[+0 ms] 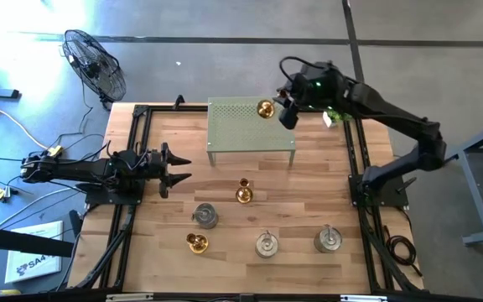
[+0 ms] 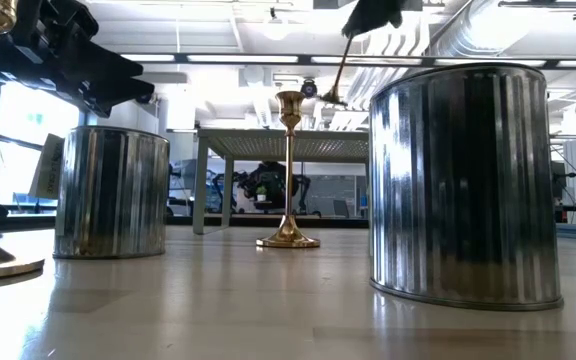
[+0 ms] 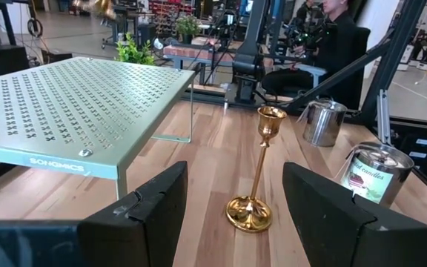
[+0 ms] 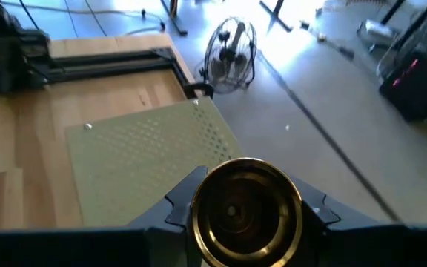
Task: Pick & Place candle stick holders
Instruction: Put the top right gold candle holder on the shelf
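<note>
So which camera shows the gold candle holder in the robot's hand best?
The right wrist view: the gold candle holder fills it, cup-on between the right hand fingers. The high view shows it small over the green stand; the low view only its stem and base.

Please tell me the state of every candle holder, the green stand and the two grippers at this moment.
Held gold holder: gripped, above the stand.
Centre gold holder: upright on table.
Front gold holder: on table.
Three silver holders: upright on table.
Green stand: standing, top bare.
Right gripper: shut on holder.
Left gripper: open, empty.
</note>
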Motion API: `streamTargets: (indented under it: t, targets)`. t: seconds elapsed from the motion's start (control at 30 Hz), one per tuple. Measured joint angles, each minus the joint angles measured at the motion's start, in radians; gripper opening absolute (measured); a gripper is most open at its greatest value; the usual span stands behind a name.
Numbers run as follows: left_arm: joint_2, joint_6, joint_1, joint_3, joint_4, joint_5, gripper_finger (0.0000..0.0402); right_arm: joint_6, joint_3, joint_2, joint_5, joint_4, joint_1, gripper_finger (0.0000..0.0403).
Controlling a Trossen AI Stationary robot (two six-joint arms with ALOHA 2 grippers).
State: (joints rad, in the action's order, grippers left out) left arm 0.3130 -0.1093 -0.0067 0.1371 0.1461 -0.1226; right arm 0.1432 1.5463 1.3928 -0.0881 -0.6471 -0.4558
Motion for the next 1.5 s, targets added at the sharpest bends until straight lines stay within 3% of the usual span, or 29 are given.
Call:
streamTargets:
  t: [0.57,1.5]
  targets:
    - [0.0,0.0,0.0,0.0,0.0,0.0,0.0218,-0.145,0.0,0.066,-0.01,-0.038,-0.16,0.0115]
    - [0.0,0.0,0.0,0.0,0.0,-0.003,0.0218,-0.168,-0.006,0.114,-0.021,-0.097,-0.173,0.0115]
